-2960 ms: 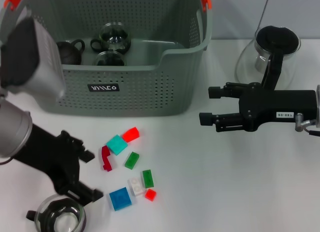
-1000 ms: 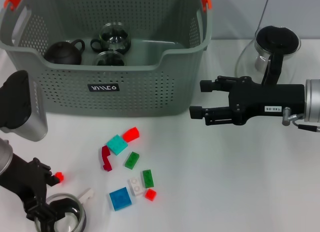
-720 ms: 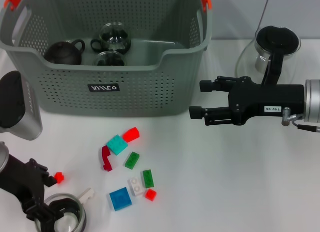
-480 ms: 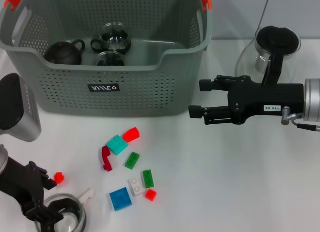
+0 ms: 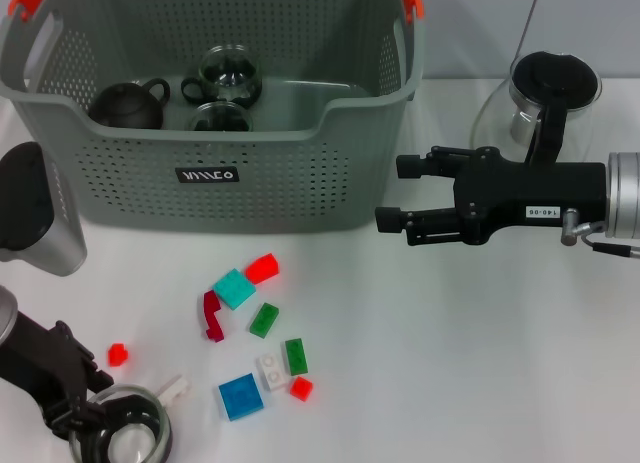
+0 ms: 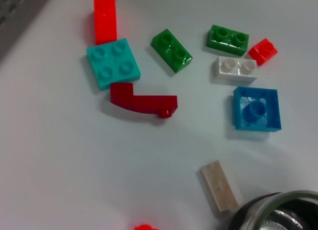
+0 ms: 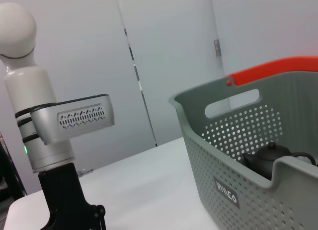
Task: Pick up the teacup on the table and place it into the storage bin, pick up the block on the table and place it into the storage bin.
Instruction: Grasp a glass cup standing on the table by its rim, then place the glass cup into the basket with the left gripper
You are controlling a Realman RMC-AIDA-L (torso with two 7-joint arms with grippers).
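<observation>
A glass teacup (image 5: pixel 122 435) with a dark rim stands at the table's near left corner; its rim (image 6: pixel 278 212) also shows in the left wrist view. My left gripper (image 5: pixel 78 398) sits against the cup's left side. Loose blocks lie in the middle: teal (image 5: pixel 234 288), red (image 5: pixel 262 268), dark red curved (image 5: pixel 211 316), blue (image 5: pixel 241 396), white (image 5: pixel 271 371) and two green ones (image 5: pixel 264 320). The storage bin (image 5: pixel 250 178) holds a black teapot (image 5: pixel 128 103) and glass cups. My right gripper (image 5: pixel 392 193) hovers open and empty by the bin's right front corner.
A glass pot (image 5: pixel 545 98) with a black lid stands at the back right, behind my right arm. A small red block (image 5: pixel 117 355) and a pale flat piece (image 5: pixel 172 389) lie near the teacup. The right wrist view shows the bin's wall (image 7: pixel 233 190) and my left arm (image 7: pixel 54 140).
My left arm has drawn back to the near left corner, uncovering the small red block and the pale piece. The right gripper has moved left toward the bin, then held almost still.
</observation>
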